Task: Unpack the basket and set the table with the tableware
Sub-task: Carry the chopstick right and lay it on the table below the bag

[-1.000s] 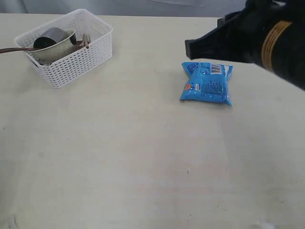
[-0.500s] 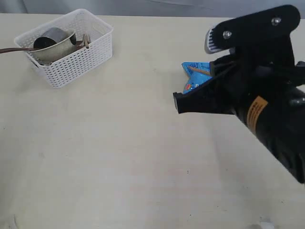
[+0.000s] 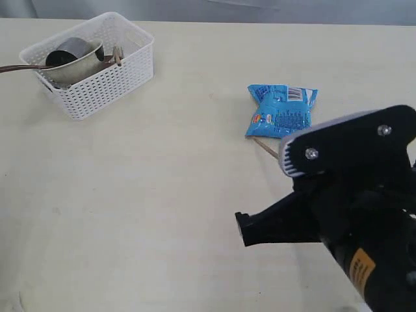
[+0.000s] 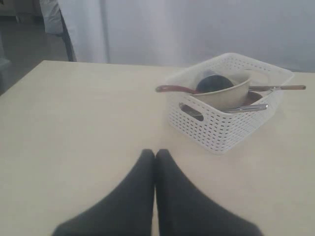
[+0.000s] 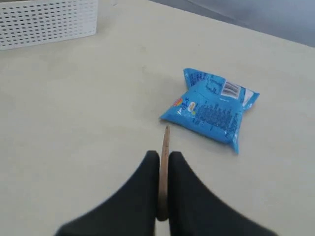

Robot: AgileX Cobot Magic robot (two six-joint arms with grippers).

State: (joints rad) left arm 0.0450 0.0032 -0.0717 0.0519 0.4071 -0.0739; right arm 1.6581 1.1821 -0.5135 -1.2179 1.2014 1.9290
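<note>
In the white basket (image 3: 97, 71), far left on the table (image 3: 162, 195): a beige bowl (image 3: 77, 66) holding a dark cup (image 3: 64, 52), plus a brown-handled utensil (image 3: 19, 67) jutting over the rim. Pale cream tabletop, light curtain (image 4: 197, 29) behind. Beside the blue snack bag (image 3: 283, 112), print too small to read: right gripper (image 5: 163, 164) clamped on a wooden chopstick (image 5: 165, 140). Left gripper (image 4: 155, 156) pressed together, empty, facing the basket.

Basket (image 3: 97, 81): was white plastic, latticed, matt. Table (image 3: 162, 195): showed a pale cream wood-look top, smooth, faintly specked. Bowl (image 4: 222, 96): was dull beige-silver metal. Chopstick (image 5: 164, 147): was brown wood, matt. Snack bag (image 3: 283, 114): was blue film, glossy and crinkled. Right gripper (image 5: 164, 155): was black, matt.
</note>
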